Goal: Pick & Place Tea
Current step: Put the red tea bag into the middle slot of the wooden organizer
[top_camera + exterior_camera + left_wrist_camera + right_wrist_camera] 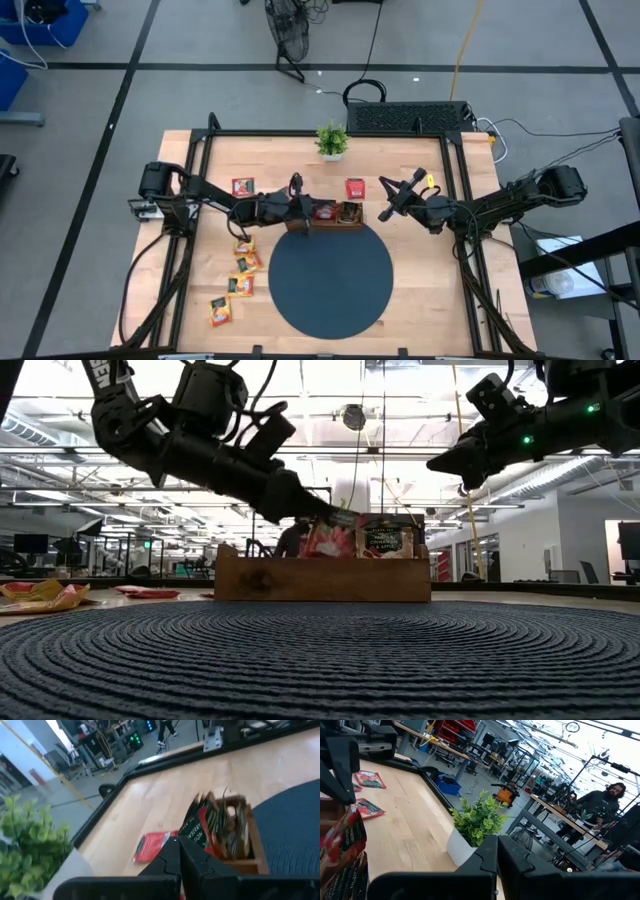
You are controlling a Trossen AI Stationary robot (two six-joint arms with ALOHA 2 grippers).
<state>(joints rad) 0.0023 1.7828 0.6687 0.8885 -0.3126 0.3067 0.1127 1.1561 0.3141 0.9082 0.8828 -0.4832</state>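
A brown wooden tray (352, 222) stands at the far edge of the dark round mat (332, 280), with sachets upright in it (385, 540). My left gripper (305, 209) reaches level over the tray's middle, shut on a red tea sachet (196, 834). Three red sachets (243, 186) (355, 188) lie flat on the wood. Several yellow-orange sachets (243, 265) lie left of the mat. My right gripper (384, 213) hangs shut and empty in the air right of the tray. My left gripper pinches the red sachet by its near upper edge (186, 839) between its two shut fingers. The fingers come almost level, from the table's left. The sachet stands tilted (326, 538) beyond the tips, with its lower part down in the tray's middle.
A small green potted plant (332, 140) stands at the far middle of the table. A black frame (330, 132) runs around the tabletop. The mat fills the near middle. A person (600, 807) stands in the room beyond the table.
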